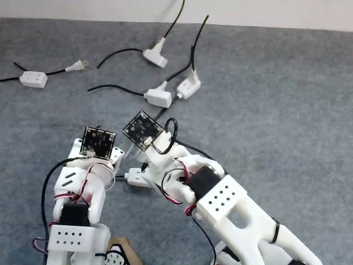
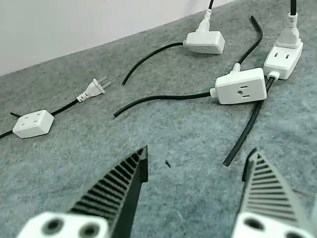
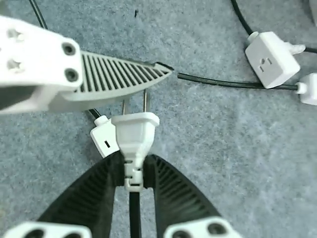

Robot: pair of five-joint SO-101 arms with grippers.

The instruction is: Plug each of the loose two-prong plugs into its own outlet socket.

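My right gripper is shut on a white two-prong plug. It holds the plug by the cord end, low over the grey carpet, with the prongs pointing away from the wrist. A small white socket lies right beside the plug. A white ribbed finger of the left arm reaches across just beyond the prongs. My left gripper stands open with nothing between its fingers. Another loose plug lies far off next to a white socket block.
Further white sockets on black cords lie ahead: one in the middle, one beside it and one farther back. Black cords trail between them. Both arms crowd together at the front; open carpet lies to the right.
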